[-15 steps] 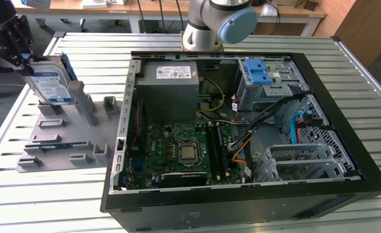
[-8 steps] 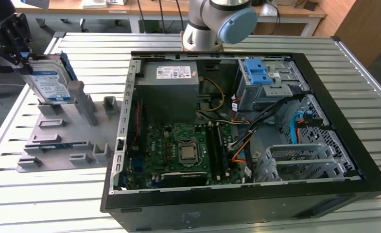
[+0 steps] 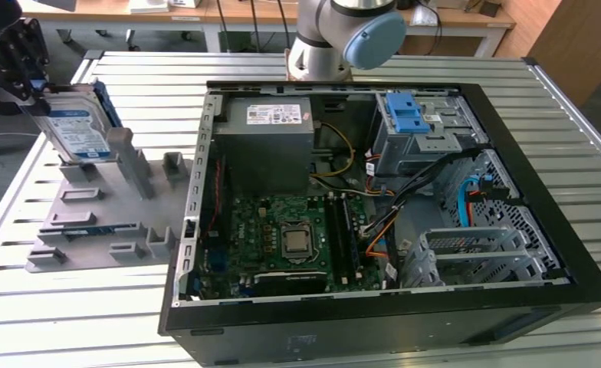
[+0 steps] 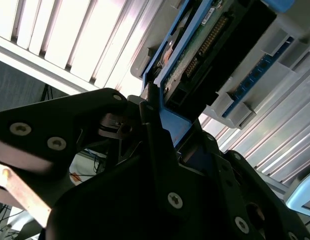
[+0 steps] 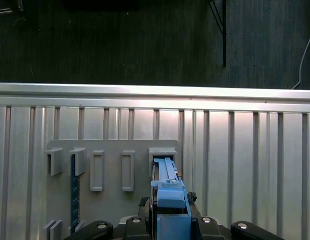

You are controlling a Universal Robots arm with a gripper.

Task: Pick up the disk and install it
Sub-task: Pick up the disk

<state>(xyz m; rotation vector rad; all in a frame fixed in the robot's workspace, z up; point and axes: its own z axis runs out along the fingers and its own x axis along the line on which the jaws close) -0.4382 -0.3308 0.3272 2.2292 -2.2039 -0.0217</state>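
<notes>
Disk (image 3: pixel 76 132) stands upright in the grey holder (image 3: pixel 94 230), at the exterior view's left of the case (image 3: pixel 382 318). Gripper (image 3: pixel 37 96) is clamped on its blue bracket (image 5: pixel 169 197). Risk: this narrow edge grip could let the disk tilt and jam in the slot.

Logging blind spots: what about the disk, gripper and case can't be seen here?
Exterior view: the gripper, cut off at the left edge.
Exterior view: lower edge of the disk, masked by the grey holder; seated or lifted, unclear.
Second wrist view: the disk's near end, behind the gripper's body.
Exterior view: inside of the drive cage, under the blue latch.
</notes>
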